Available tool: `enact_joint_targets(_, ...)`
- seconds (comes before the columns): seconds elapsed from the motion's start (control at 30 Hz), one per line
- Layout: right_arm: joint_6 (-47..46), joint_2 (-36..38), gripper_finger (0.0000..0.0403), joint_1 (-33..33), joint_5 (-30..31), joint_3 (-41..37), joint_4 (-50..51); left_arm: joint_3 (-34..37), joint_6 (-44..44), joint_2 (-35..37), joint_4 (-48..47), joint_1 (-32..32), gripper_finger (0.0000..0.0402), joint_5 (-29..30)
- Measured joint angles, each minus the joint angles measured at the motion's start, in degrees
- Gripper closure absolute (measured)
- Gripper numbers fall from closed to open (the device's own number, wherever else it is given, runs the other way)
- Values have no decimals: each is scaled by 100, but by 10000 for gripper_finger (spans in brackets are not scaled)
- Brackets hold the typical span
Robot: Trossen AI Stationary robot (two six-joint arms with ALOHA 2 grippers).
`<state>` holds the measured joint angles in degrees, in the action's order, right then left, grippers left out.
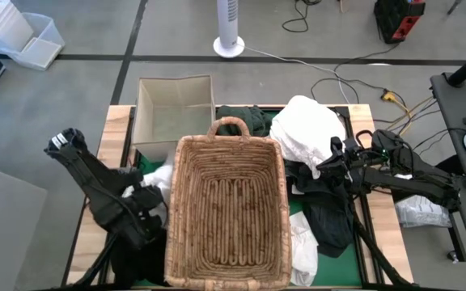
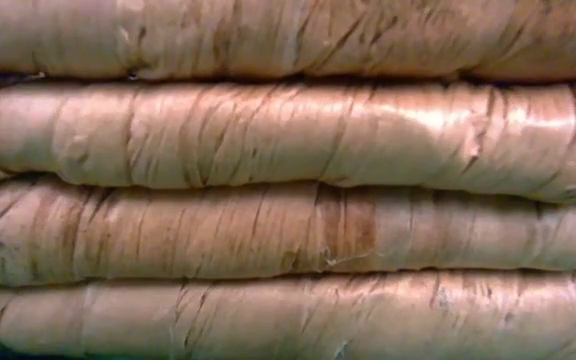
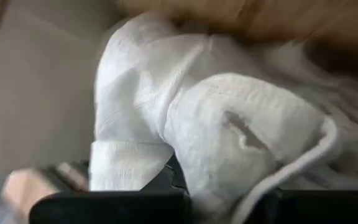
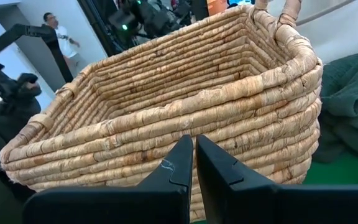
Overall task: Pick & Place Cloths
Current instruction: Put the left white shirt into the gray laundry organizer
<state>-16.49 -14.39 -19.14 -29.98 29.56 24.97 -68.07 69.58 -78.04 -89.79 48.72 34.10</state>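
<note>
The empty wicker basket stands mid-table; its wall fills the low view. A white cloth hangs at the basket's left side, held in my left gripper, and fills the left wrist view. Right of the basket lie a big white cloth, black ones and another white one; a dark green one lies behind the basket's far edge. My right gripper hovers shut over the black cloths, pointing at the basket's right wall.
An open beige box stands at the far left, touching the basket's far corner. The green mat lies under the cloths. A clear plastic bag sits at the right edge. A person stands in the room beyond.
</note>
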Motion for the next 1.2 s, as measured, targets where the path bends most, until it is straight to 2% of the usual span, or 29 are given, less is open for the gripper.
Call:
enact_joint_targets(0.17,4,0,390,0,0,0,0,-700,-329,36,-25,52,401,426)
enact_joint_targets(0.37,4,0,390,0,0,0,2,-1396,-628,33,-54,73,401,628)
enact_joint_targets(0.6,20,0,390,0,-2,0,1,-2145,-1084,33,-27,71,401,1407)
enact_joint_targets(0.83,33,0,390,0,-2,0,2,-2771,-1343,52,-25,69,401,1735)
enact_joint_targets(1.2,74,2,390,0,-2,-102,0,-3601,-2010,52,-5,64,401,3051)
